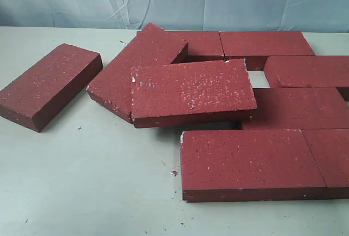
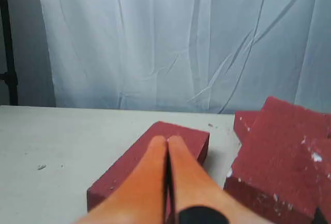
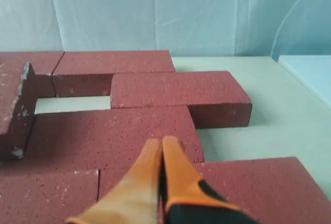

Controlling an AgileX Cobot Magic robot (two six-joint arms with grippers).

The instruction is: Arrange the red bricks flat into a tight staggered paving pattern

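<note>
Jumbled red bricks (image 1: 193, 91) lie on the table (image 1: 98, 192).

Soft, even light with a cool bluish cast fills all 3 views; it seems to fall from overhead. In the exterior view the red bricks (image 1: 193, 91) throw only thin, diffuse shadows onto the pale table (image 1: 98, 192), darkest under the tilted topmost one, toward 6 o'clock. Their faces look matte, the white flecks bright. The picture is slightly soft and grainy. In the wrist views the left gripper (image 2: 167, 142) and the right gripper (image 3: 161, 142), each at 6 o'clock, are blurred and out of focus.
</note>
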